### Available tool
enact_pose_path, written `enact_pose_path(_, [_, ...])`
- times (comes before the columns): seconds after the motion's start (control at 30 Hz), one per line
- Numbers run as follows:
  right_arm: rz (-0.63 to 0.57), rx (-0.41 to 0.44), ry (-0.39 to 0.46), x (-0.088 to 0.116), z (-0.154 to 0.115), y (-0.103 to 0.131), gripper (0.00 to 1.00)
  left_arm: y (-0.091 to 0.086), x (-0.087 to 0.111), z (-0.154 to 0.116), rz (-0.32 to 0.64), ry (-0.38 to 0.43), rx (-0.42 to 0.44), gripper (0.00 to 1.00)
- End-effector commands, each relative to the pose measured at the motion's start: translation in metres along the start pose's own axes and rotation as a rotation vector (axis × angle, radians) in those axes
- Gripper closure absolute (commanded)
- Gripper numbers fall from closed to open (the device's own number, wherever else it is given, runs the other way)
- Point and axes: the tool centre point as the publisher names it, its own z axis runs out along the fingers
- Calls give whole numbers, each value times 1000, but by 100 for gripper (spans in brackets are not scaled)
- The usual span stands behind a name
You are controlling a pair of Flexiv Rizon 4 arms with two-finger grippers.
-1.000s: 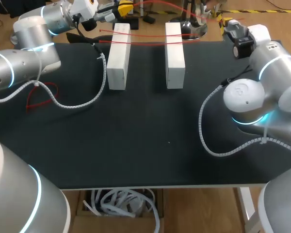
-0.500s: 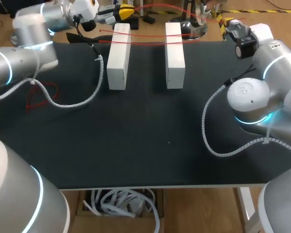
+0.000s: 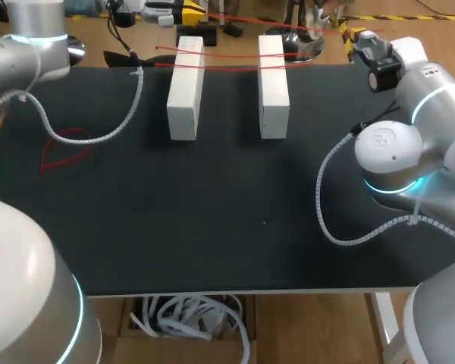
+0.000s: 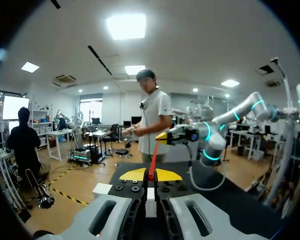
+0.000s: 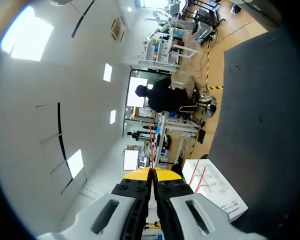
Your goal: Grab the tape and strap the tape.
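Note:
A thin red tape is stretched in the air beyond the table's far edge, between my two grippers. My left gripper is at the far left, shut on one end of the tape. My right gripper is at the far right corner, shut on the other end. Two more red tapes lie across two white blocks, the left block and the right block. In the left wrist view my right gripper shows ahead.
A loose red tape loop lies on the black table at the left. Grey spiral cables hang from both arms over the table, left cable and right cable. A box of white cable sits below the front edge.
My left arm's elbow has swung back and to the left. Its gripper stays near the far edge. The right arm has shifted only slightly.

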Motion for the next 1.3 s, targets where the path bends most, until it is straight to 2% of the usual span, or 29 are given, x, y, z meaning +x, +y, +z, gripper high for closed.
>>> enact_pose_path(0.03, [-1, 1, -5, 1, 0, 1, 100, -12, 19, 0, 36, -146, -310, 100])
enact_pose_path(0.1, [-1, 1, -5, 1, 0, 1, 100, -12, 19, 1, 31, -144, -315, 100])
enact_pose_path(0.43, [-1, 1, -5, 1, 0, 1, 100, -10, 22, -1, 81, -180, -587, 100])
enact_pose_path(0.63, [-1, 1, -5, 1, 0, 1, 100, -6, 21, 0, 75, -189, -713, 100])
enact_pose_path(0.77, [-1, 1, -5, 1, 0, 1, 100, -7, 20, 0, 90, -202, -713, 100])
enact_pose_path(0.8, [-1, 1, -5, 1, 0, 1, 100, -9, 19, 0, 95, -210, -651, 100])
enact_pose_path(1.23, [-1, 1, -5, 1, 0, 1, 100, -9, 19, 0, 95, -210, -651, 100])
enact_pose_path(1.3, [-1, 1, -5, 1, 0, 1, 100, -5, 21, 2, 78, -188, -781, 100])
